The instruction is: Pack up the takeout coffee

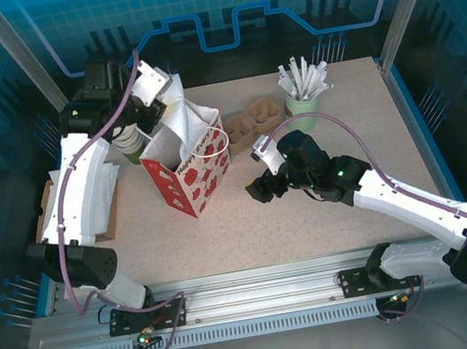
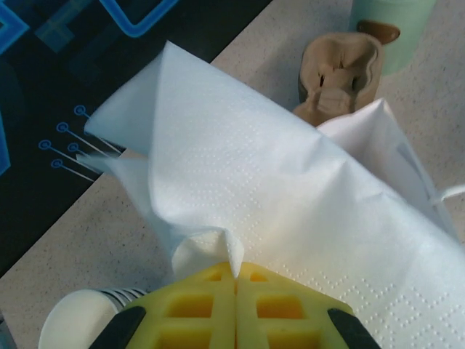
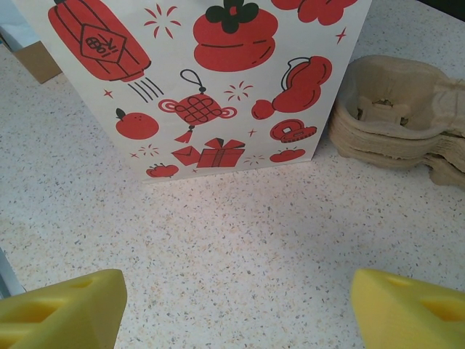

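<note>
Top view: left gripper is over the far-left part of the table, pinched shut on a white napkin that hangs over the open mouth of the red-and-white bag. Right gripper sits mid-table just right of the bag, facing it, holding nothing. A stack of white cups is just left of the bag. The dark green bit at its base could be the takeout coffee or part of the stack, but no lid can be made out, so unsure. A mint cup of sticks and cardboard carriers are toward the far edge. Left wrist view: yellow fingers are pressed together with a napkin corner clamped between them and the sheet draped forward. The cup stack is low left and a carrier is beyond. Right wrist view: fingers are spread wide and empty, with the bag front upright ahead and not touched, and carriers beside it on the right. Judgement: the step looks like dropping the napkin in. Do it well by keeping the pinch until the sheet is centred over the mouth, lowering it past the rim and then releasing. The bag is light, so the right gripper could steady a side wall to stop it tipping.
</note>
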{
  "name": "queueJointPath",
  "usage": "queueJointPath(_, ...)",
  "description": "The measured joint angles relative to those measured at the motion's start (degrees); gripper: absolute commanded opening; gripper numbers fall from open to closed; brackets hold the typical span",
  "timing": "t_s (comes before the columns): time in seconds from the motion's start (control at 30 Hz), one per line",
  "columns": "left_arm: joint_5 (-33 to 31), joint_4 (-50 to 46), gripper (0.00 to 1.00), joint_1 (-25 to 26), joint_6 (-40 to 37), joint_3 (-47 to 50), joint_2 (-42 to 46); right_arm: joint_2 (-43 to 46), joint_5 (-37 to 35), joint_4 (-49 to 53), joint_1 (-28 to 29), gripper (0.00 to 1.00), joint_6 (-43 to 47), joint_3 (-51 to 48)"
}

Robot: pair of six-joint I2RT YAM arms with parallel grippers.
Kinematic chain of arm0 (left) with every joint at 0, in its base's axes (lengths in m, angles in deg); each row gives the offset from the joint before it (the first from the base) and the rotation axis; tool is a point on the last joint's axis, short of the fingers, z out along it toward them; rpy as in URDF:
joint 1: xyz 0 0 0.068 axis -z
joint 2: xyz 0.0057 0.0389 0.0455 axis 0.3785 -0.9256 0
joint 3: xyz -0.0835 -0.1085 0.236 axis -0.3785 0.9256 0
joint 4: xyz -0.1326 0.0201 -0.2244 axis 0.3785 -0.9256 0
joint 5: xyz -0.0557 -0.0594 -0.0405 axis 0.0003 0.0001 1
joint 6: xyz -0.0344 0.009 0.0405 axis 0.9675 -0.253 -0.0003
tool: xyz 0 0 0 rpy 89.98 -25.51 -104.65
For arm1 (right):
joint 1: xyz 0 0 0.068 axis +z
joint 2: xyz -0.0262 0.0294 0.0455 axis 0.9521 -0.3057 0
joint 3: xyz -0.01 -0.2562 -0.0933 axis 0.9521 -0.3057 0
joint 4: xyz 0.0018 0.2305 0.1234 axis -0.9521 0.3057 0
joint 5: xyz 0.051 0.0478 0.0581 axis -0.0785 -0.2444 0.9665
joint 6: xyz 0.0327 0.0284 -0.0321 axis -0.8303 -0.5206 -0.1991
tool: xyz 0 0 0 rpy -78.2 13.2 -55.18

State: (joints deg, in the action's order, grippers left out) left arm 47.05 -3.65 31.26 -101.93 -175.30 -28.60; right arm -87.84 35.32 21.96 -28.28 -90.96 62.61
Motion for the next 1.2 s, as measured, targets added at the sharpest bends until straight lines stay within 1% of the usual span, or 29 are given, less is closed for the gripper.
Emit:
queueJointPath(0.1, -0.98, 2.23, 0.07, 0.07, -1.70, 2.86, 1.95, 0.00, 0.07, 0.00, 0.00, 0.82, 0.00, 0.00)
queueJointPath(0.3, -1.99, 6.05, 0.07, 0.11, -4.90, 2.80, 4.33, 0.00, 0.39, -0.02, 0.02, 0.82, 0.00, 0.00)
queueJointPath(0.57, -4.46, 11.91, 0.08, 0.98, -12.39, 2.01, 7.02, 0.00, 0.39, -0.13, 0.02, 0.82, 0.00, 0.00)
queueJointPath(0.7, -4.81, 13.38, 0.08, 1.55, -14.97, 2.03, 7.41, 0.00, 0.39, -0.13, 0.02, 0.82, 0.00, 0.00)
queueJointPath(0.83, -4.83, 15.30, 0.08, 2.16, -14.93, 4.17, 8.09, -0.04, 0.39, -0.13, 0.02, 0.82, 0.00, 0.00)
queueJointPath(1.07, -3.37, 16.22, 0.07, 4.13, -8.90, 10.32, 10.23, -0.52, 0.42, -0.13, 0.02, 0.82, 0.00, 0.00)
queueJointPath(1.2, -2.82, 17.38, 0.06, 4.24, -7.43, 12.46, 10.67, -0.52, 0.42, -0.13, 0.02, 0.82, 0.00, 0.00)
